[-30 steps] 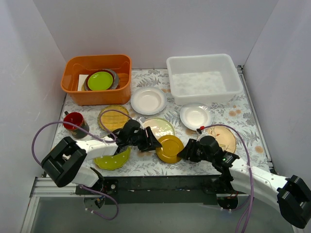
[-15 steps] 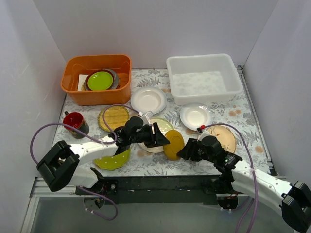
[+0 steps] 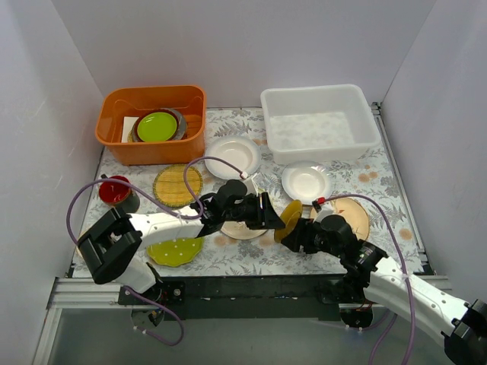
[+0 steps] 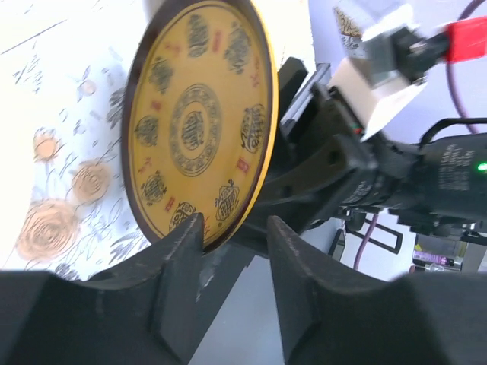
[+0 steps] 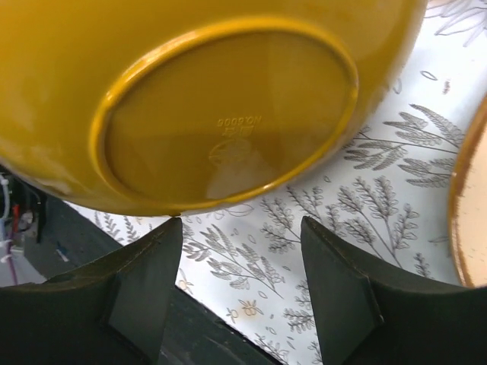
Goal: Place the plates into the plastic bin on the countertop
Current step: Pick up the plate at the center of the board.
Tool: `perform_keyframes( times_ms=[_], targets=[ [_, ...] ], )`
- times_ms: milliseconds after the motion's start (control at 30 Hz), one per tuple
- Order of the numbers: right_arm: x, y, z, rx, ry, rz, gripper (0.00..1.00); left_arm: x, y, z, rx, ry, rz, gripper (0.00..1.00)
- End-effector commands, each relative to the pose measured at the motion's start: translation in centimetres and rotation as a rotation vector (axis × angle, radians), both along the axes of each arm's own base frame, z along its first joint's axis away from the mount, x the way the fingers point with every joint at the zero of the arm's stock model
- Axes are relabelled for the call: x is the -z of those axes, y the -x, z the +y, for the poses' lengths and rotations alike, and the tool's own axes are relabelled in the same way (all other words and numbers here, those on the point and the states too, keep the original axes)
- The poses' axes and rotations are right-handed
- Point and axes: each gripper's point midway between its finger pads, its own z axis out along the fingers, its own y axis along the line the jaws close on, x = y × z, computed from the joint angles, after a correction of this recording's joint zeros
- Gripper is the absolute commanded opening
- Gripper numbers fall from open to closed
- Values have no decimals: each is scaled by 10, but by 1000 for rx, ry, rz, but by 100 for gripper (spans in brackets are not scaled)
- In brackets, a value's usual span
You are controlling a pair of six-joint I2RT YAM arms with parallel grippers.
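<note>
The mustard yellow plate (image 3: pixel 288 220) stands tilted on its edge on the countertop (image 3: pixel 228 262), between my two grippers. My left gripper (image 3: pixel 268 214) is open at its left side; the left wrist view shows its patterned face (image 4: pixel 198 122) with the rim against one fingertip of that gripper (image 4: pixel 234 228). My right gripper (image 3: pixel 298 234) is open at its right side; the right wrist view shows the plate's underside (image 5: pixel 228 129) just above that gripper (image 5: pixel 242 228). The plastic bin (image 3: pixel 319 125) stands at the back right with no plate visible in it.
Two white plates (image 3: pixel 232 156) (image 3: pixel 306 182), a woven plate (image 3: pixel 178 185), a dotted lime plate (image 3: pixel 175 251), a pale plate (image 3: pixel 243 230) under my left arm and a tan-rimmed floral plate (image 3: pixel 354 217) lie about. An orange tub (image 3: pixel 152 122) holds stacked dishes. A red mug (image 3: pixel 116 190) stands left.
The mustard plate went from lying flat to standing on edge and shifted right. My left gripper moved right with it; my right gripper shifted slightly right.
</note>
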Motion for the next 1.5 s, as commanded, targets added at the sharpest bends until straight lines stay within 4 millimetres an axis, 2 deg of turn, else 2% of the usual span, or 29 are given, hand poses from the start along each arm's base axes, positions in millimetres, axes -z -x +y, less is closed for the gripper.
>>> perform_keyframes(
  times_ms=[0, 200, 467, 600, 667, 833, 1067, 1233, 1333, 1367, 1467],
  targets=[
    [-11, -10, -9, 26, 42, -71, 72, -16, -6, -13, 4, 30, -42, 36],
    [-9, -9, -13, 36, 42, -76, 72, -3, 0, -27, 50, -7, -35, 34],
    [-13, -5, -23, 42, 75, -85, 73, -9, 2, -50, 69, -3, -56, 33],
    [-21, -5, -22, 38, 41, -121, 75, -3, -1, -53, 56, -37, -43, 24],
    [-24, -5, -22, 41, 37, -125, 75, 2, -3, -54, 49, -53, -36, 15],
    [-25, -5, -22, 38, 53, -115, 75, 10, -4, -53, 30, -82, -21, 0],
    [-29, -5, -22, 39, 43, -123, 75, 16, -12, -40, -32, -153, -32, 0],
    [-37, -2, -18, 15, 41, -99, 77, 11, -11, -29, -57, -186, -32, 0],
    [-52, -4, -19, 11, 62, -111, 77, 7, -8, -25, -61, -197, -20, 0],
    [-64, -7, -19, 17, 57, -135, 77, 7, -8, -23, -66, -207, -14, 0],
    [-81, -14, -24, 31, 83, -183, 78, -2, -9, -22, -75, -206, -17, 0]
  ],
)
